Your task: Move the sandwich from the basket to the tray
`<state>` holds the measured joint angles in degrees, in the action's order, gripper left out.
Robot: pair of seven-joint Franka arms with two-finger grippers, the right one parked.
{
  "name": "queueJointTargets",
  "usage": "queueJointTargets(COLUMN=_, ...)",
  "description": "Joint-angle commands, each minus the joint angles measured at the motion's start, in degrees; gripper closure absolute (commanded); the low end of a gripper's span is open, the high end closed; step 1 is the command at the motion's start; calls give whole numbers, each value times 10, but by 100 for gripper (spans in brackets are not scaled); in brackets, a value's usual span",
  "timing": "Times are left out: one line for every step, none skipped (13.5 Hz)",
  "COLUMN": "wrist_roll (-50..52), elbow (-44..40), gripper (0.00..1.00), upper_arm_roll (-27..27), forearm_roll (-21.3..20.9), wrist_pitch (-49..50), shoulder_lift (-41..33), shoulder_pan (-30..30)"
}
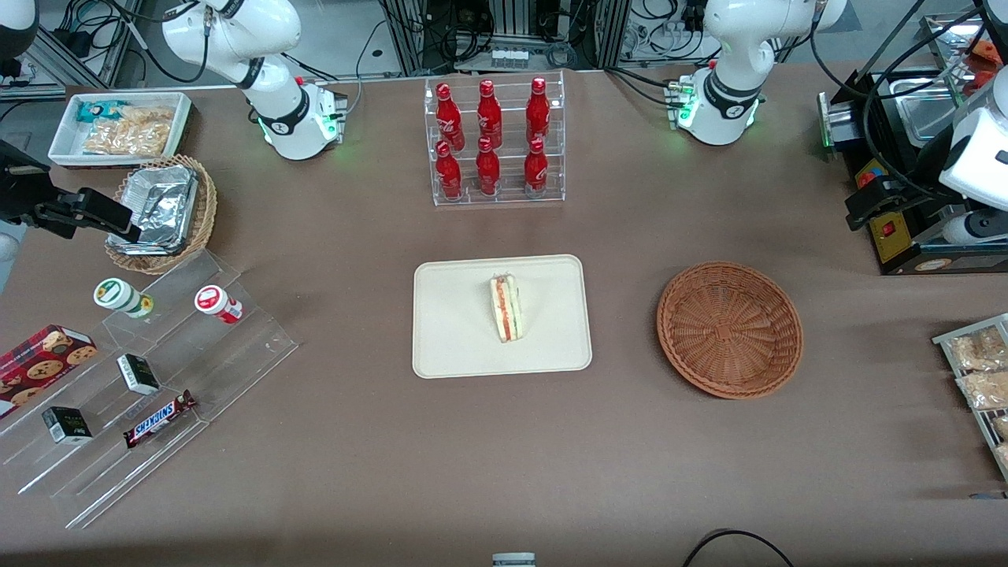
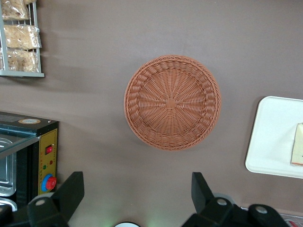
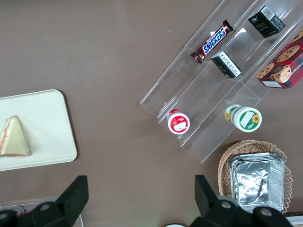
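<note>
nearest the front camera, a snickers bar [image 1: 160,419] lies on the lowest step of a clear plastic stand [image 1: 150,378] toward the parked arm's end of the table, with two small dark boxes [image 1: 66,424] and a red cookie box [image 1: 43,358] on it, and two small round tubs [image 1: 123,297] on its higher steps. farther from the camera than the stand sits a tan wicker basket with a foil container [image 1: 161,206], and farther again a white bin of snack packets [image 1: 120,128].

at the middle of the brown table [image 1: 331,236] lies the cream tray [image 1: 502,316]. the sandwich [image 1: 505,307] rests on the tray, lying on its side near the tray's centre, its red-orange and green layers showing. farther from the camera than the tray stands a clear rack with six red bottles [image 1: 494,140].

toward the working arm's end, well apart from the tray, sits the round reddish-brown basket [image 1: 729,328], with nothing in it. a wire rack of packets [image 1: 980,378] shows at the table's edge, and a black appliance [image 1: 898,157] stands farther from the camera.

the left gripper [image 2: 135,194] hangs above the table near the basket, not over it. its two black fingers [image 2: 71,191] stand wide apart and hold nothing. the wrist view looks straight down on the basket [image 2: 173,102] with a corner of the tray [image 2: 274,137] and an edge of the sandwich [image 2: 298,150] beside it.
</note>
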<state>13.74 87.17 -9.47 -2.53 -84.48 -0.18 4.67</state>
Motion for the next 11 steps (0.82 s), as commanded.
queueJointTargets(wrist_roll=-6, elbow=-24, gripper=0, upper_arm_roll=0, forearm_roll=26, wrist_pitch=24, shoulder_lift=8, shoulder_pan=2)
queueJointTargets(wrist_roll=-6, elbow=-26, gripper=0, upper_arm_roll=4, forearm_roll=24, wrist_pitch=27, shoulder_lift=8, shoulder_pan=3)
queueJointTargets(wrist_roll=-6, elbow=-26, gripper=0, upper_arm_roll=8, forearm_roll=22, wrist_pitch=27, shoulder_lift=8, shoulder_pan=3)
queueJointTargets(wrist_roll=-6, elbow=-26, gripper=0, upper_arm_roll=8, forearm_roll=24, wrist_pitch=27, shoulder_lift=8, shoulder_pan=2)
queueJointTargets(wrist_roll=-6, elbow=-31, gripper=0, upper_arm_roll=8, forearm_roll=24, wrist_pitch=28, shoulder_lift=8, shoulder_pan=2)
queueJointTargets(wrist_roll=-6, elbow=-32, gripper=0, upper_arm_roll=8, forearm_roll=21, wrist_pitch=29, shoulder_lift=9, shoulder_pan=2)
queueJointTargets(wrist_roll=-6, elbow=-32, gripper=0, upper_arm_roll=8, forearm_roll=19, wrist_pitch=29, shoulder_lift=9, shoulder_pan=2)
queueJointTargets(wrist_roll=-6, elbow=-32, gripper=0, upper_arm_roll=9, forearm_roll=19, wrist_pitch=29, shoulder_lift=9, shoulder_pan=2)
queueJointTargets(wrist_roll=-6, elbow=-31, gripper=0, upper_arm_roll=13, forearm_roll=19, wrist_pitch=29, shoulder_lift=9, shoulder_pan=3)
queueJointTargets(wrist_roll=-8, elbow=-31, gripper=0, upper_arm_roll=28, forearm_roll=21, wrist_pitch=29, shoulder_lift=9, shoulder_pan=3)
queueJointTargets(wrist_roll=-16, elbow=-30, gripper=0, upper_arm_roll=32, forearm_roll=22, wrist_pitch=29, shoulder_lift=9, shoulder_pan=3)
